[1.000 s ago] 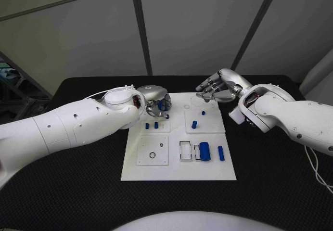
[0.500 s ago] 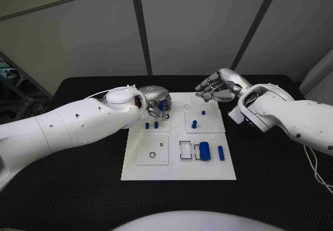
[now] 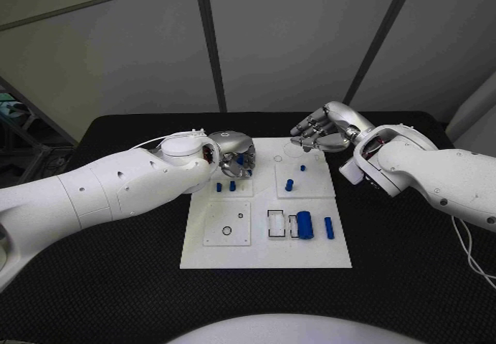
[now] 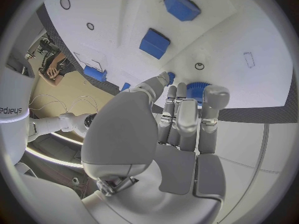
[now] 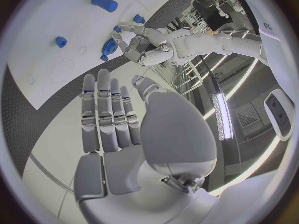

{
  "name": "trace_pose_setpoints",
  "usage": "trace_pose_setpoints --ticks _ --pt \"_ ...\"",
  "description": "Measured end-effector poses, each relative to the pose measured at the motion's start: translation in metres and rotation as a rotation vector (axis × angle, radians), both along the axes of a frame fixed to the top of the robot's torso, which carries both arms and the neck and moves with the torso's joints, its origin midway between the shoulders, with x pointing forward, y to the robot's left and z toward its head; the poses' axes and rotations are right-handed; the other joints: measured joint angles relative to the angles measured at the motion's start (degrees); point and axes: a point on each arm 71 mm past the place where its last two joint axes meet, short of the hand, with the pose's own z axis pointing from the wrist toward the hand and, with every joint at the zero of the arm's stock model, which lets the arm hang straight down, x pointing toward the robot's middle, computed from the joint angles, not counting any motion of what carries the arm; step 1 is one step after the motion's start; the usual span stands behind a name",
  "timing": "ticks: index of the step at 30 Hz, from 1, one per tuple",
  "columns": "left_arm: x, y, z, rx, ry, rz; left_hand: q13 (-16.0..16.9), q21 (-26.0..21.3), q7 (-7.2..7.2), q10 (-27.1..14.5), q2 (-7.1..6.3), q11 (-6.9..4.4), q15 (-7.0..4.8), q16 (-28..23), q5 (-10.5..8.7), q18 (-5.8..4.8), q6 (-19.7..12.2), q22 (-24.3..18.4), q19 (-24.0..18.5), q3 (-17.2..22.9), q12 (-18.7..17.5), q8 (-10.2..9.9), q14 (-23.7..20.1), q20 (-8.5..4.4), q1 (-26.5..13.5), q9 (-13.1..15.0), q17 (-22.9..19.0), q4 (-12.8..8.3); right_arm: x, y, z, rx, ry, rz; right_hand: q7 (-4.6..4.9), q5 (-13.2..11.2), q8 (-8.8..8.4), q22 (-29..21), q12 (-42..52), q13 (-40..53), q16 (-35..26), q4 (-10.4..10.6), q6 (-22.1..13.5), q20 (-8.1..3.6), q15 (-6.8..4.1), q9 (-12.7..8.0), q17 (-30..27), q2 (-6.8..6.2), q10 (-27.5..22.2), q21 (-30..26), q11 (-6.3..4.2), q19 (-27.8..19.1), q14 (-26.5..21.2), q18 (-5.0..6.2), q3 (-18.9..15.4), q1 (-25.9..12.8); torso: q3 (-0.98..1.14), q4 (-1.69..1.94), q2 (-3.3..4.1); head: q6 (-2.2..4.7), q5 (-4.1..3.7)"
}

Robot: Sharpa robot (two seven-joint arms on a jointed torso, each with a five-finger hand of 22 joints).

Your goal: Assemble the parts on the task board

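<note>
The white task board (image 3: 266, 247) lies mid-table. My left hand (image 3: 231, 153) hovers over its far left corner and holds a round blue part (image 3: 241, 163) at its fingertips (image 4: 187, 92); that blue part (image 4: 196, 87) sits just above the board's surface. The right wrist view shows the left hand (image 5: 148, 46) and the blue part (image 5: 108, 49) too. My right hand (image 3: 325, 130) hangs over the board's far right edge, fingers (image 5: 106, 104) spread, with nothing in it.
On the board stand two small blue pegs (image 3: 226, 186), a blue block (image 3: 290, 185), a small blue stud (image 3: 303, 168), a thick blue cylinder (image 3: 305, 223) beside a black frame (image 3: 276, 223), a slim blue pin (image 3: 329, 228) and a black ring (image 3: 226, 231).
My left hand has turned slightly and brought the blue part a little lower toward the board. The right hand has stayed where it was.
</note>
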Motion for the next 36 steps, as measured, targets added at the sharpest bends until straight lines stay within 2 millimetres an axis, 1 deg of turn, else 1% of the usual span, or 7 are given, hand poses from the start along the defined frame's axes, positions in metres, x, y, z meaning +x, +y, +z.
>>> trace_pose_setpoints --ticks 12,19,21,24,25,30,36 --pt "-0.0019 -0.0011 -0.0045 -0.006 0.023 -0.007 -0.6 1.6 0.06 1.5 0.22 0.15 0.2 1.1 0.0 -0.01 1.1 1.7 0.6 1.4 -1.7 -1.0 0.2 0.2 -0.2 0.0 0.3 -0.7 0.0 0.0001 0.0 0.0 0.0 0.0 0.0 0.0 0.0 -0.1 0.0 0.1 -0.2 0.0 0.0 0.0 0.0 0.0 0.0 0.0 0.0 -0.2 0.0 0.0 0.0 0.0 0.0 0.0 0.01 0.0 -0.02 -0.01 -0.04" --pt "-0.0024 -0.0016 -0.0049 -0.014 0.029 -0.012 -0.6 2.9 -0.01 3.0 0.68 0.01 -0.12 2.3 0.0 -0.01 1.8 2.9 1.2 2.9 -2.9 -1.7 0.8 -0.01 -0.7 0.0 0.7 -1.5 0.0001 0.0006 -0.0001 0.0 0.0 0.0 0.0 0.0 0.0 -0.1 0.0 0.1 -0.2 0.0 0.0 0.0 0.0 0.0 0.0 0.0 0.0 -0.2 0.0 0.0 0.0 0.0 0.0 0.0 0.01 0.0 -0.02 0.03 -0.04" --pt "-0.0025 -0.0018 -0.0051 -0.017 0.031 -0.013 -0.6 3.6 0.13 3.7 0.7 -0.26 -0.22 3.1 0.0 0.01 2.0 3.5 1.7 3.4 -3.0 -2.0 1.2 -0.12 -0.7 0.1 1.3 -1.8 0.0002 0.0007 -0.0001 0.0 0.001 0.0 0.0 0.0 0.0 -0.1 0.0 0.0 -0.2 0.0 0.0 0.0 0.0 0.0 0.0 0.0 0.0 -0.2 0.0 0.0 0.0 0.0 0.0 0.0 0.01 0.0 -0.01 0.02 -0.04" --pt "-0.0024 -0.0015 -0.0052 -0.019 0.033 -0.013 -0.6 4.7 0.18 5.4 1.62 -0.42 -0.51 4.3 -1.93 0.0 2.8 4.3 2.2 4.7 -3.8 -2.2 1.9 -0.53 0.3 0.2 2.4 -2.5 0.0002 0.0007 -0.0001 0.0 0.001 0.0 0.0 0.0 0.0 -0.1 0.0 0.0 -0.2 0.0 0.0 0.0 0.0 0.0 0.0 0.0 0.0 -0.2 0.0 0.0 0.0 0.0 0.0 0.0 0.01 0.0 -0.01 0.01 -0.04" --pt "-0.0022 -0.0013 -0.0052 -0.019 0.033 -0.012 -0.6 4.9 0.16 5.7 1.78 -0.44 -0.51 4.3 -2.32 0.0 3.2 4.6 2.4 5.1 -4.0 -2.2 1.9 -0.31 0.4 0.2 2.1 -2.8 0.0002 0.0007 -0.0001 0.0 0.001 0.0 0.0 0.0 0.0 -0.1 0.0 0.0 -0.2 0.0 0.0 0.0 0.0 0.0 0.0 0.0 0.0 -0.2 0.0 0.0 0.0 0.0 0.0 0.0 0.01 0.0 -0.01 0.01 -0.04" --pt "-0.002 -0.0003 -0.0051 -0.024 0.032 -0.01 -0.7 6.4 0.37 7.3 2.23 -0.52 -0.51 3.9 -2.53 0.0 3.6 6.0 3.1 7.0 -5.4 -3.1 1.9 -0.62 0.8 0.3 0.8 -4.2 0.0002 0.0008 -0.0001 0.0 0.001 0.0 0.0 0.0 0.0 -0.1 0.0 0.0 -0.2 0.0 0.0 0.0 0.0 0.0 0.0 0.0 0.0 -0.2 0.0 0.0 0.0 0.0 0.0 0.0 0.01 0.0 -0.01 0.01 -0.08" --pt "-0.0034 0.0042 -0.005 -0.036 0.028 -0.004 -0.6 6.9 0.47 8.3 2.66 -0.47 -0.51 3.9 -2.73 0.0 4.1 6.8 3.3 8.4 -7.1 -3.9 1.9 -0.42 0.4 0.3 0.5 -5.2 0.0002 0.0007 -0.0001 0.0 0.001 0.0 0.0 0.2 0.0 -0.1 0.0 0.0 -0.2 0.0 0.0 -0.13 0.0 0.0 0.0 0.0 0.0 -0.2 0.0 0.1 0.0 0.0 0.0 0.0 0.0 -0.01 -0.01 0.04 -0.16"
